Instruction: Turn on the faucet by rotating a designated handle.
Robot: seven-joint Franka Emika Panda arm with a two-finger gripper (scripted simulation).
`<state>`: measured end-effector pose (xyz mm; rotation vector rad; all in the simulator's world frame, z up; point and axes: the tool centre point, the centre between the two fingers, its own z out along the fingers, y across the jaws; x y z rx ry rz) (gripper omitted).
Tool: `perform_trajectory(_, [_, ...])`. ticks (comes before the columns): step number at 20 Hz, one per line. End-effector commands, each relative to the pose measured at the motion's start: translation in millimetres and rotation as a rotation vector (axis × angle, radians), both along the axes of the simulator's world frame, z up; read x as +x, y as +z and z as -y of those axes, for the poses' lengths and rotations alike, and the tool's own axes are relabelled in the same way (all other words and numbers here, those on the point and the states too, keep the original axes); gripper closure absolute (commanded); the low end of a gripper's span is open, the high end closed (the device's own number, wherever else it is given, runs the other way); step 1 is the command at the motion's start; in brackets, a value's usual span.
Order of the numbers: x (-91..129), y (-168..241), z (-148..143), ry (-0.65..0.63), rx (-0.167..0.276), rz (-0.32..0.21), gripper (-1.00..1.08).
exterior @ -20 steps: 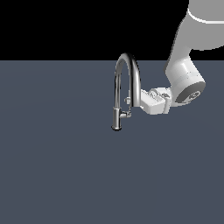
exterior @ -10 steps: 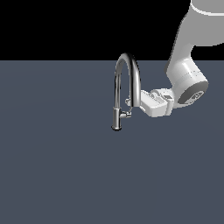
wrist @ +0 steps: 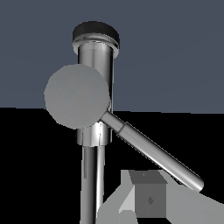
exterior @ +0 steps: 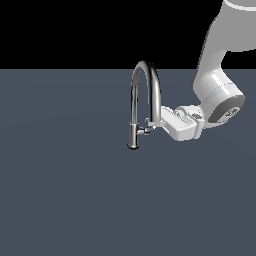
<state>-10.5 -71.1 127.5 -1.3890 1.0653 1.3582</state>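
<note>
The chrome faucet (exterior: 145,67) rises as a tall arch from a short base on the dark grey floor. Its handle (exterior: 145,131) is a small stub low on the stem. My white gripper (exterior: 156,124) reaches in from the exterior view's right, with its tip beside the far end of the handle's lever. In the wrist view the faucet (wrist: 95,57) stem is close. The handle (wrist: 77,96) shows a round grey cap and a thin lever (wrist: 153,151) slanting away. A grey finger (wrist: 150,200) sits just beside the lever's far end. The gap between the jaws is hidden.
The white arm (exterior: 216,90) comes down from the upper right of the exterior view. A flat dark grey floor (exterior: 70,190) spreads all around the faucet under a black background.
The wrist and hand have sunk slightly and shifted a little to the exterior view's right. The handle's lever has turned down a little; the rest of the faucet looks unchanged.
</note>
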Motion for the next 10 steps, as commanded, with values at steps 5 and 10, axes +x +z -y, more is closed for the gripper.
perform_trajectory(5, [-13.3, -35.7, 6.8, -0.006, -0.003, -0.014, 1.08])
perform_trajectory(10, [-23.8, -62.1, 13.0, -0.012, -0.006, -0.023, 1.08])
